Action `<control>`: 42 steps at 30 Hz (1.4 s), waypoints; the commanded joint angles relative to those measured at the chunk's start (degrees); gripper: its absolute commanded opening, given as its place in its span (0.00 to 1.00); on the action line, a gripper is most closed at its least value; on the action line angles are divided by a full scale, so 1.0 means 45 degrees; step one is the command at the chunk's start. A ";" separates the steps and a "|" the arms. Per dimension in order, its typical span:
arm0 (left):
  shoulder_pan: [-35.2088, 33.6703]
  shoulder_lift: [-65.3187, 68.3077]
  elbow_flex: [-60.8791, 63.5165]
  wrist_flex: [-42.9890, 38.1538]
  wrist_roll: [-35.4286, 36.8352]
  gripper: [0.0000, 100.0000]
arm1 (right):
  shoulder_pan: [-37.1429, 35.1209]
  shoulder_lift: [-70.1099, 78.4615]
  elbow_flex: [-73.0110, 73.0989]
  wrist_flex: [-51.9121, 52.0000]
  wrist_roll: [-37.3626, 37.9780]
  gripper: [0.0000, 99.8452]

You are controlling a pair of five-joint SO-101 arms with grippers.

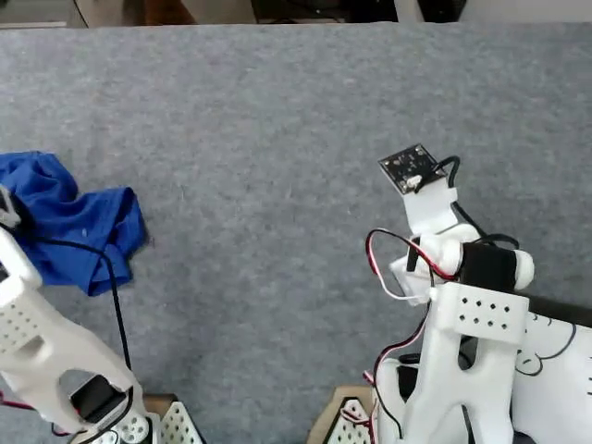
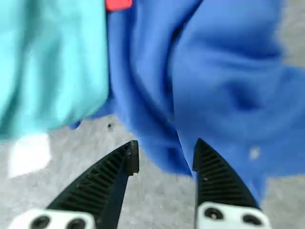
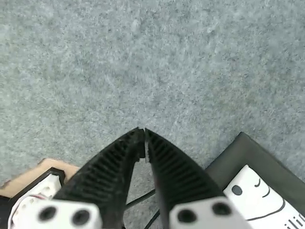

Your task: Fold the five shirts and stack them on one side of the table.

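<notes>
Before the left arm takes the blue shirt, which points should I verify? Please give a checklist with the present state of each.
1. Left gripper open: ok.
2. Blue shirt just ahead of it: ok.
3. Blue shirt spread flat: not ok, it is crumpled.
4. Teal shirt apart from the blue one: cannot tell, they meet at an edge.
5. Right gripper shut over the table, away from the shirts: ok.

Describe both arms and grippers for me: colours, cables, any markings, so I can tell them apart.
Both arms are white plastic with rows of small holes. The left arm trails a black cable. The right arm has a black motor, red, white and black wires and a small dark circuit board. The left gripper and right gripper have black ridged tapered fingers.
</notes>
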 commanded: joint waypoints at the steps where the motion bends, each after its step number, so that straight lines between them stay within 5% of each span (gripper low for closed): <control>1: 0.0156 0.0733 0.0020 -0.0508 -0.0117 0.13 | -0.0186 -0.0303 -0.0068 0.0098 -0.0117 0.01; 5: 0.0938 0.1104 -0.0078 -0.0039 -0.0078 0.01 | -0.0186 -0.0303 -0.0068 0.0098 -0.0117 0.01; 11: 0.1758 -0.0029 -0.2266 0.2462 0.0781 0.02 | -0.0186 -0.0303 0.0010 0.0059 -0.0059 0.01; 16: 0.2833 -0.2569 -0.2540 0.2481 0.2168 0.02 | -0.0205 -0.0303 -0.0049 -0.0156 -0.0020 0.01; 22: 0.7658 -0.6144 0.1602 0.2364 0.4181 0.02 | -0.0205 -0.0303 0.0010 -0.1035 -0.0020 0.01; 26: 1.0139 -0.7766 0.4298 0.0313 0.4591 0.02 | -0.0244 -0.0264 0.0010 -0.1407 -0.0020 0.01; 31: 0.7619 -0.8137 0.5822 -0.2032 0.4591 0.04 | -0.0244 -0.0244 0.0029 -0.2168 -0.0020 0.01; 37: 0.3360 -0.8137 0.6545 -0.2852 0.4708 0.25 | -0.0244 -0.0225 0.0283 -0.2579 -0.0059 0.01; 42: 0.2227 -0.8195 0.7600 -0.5079 0.4630 0.25 | -0.0244 -0.0244 0.1123 -0.2735 -0.0039 0.01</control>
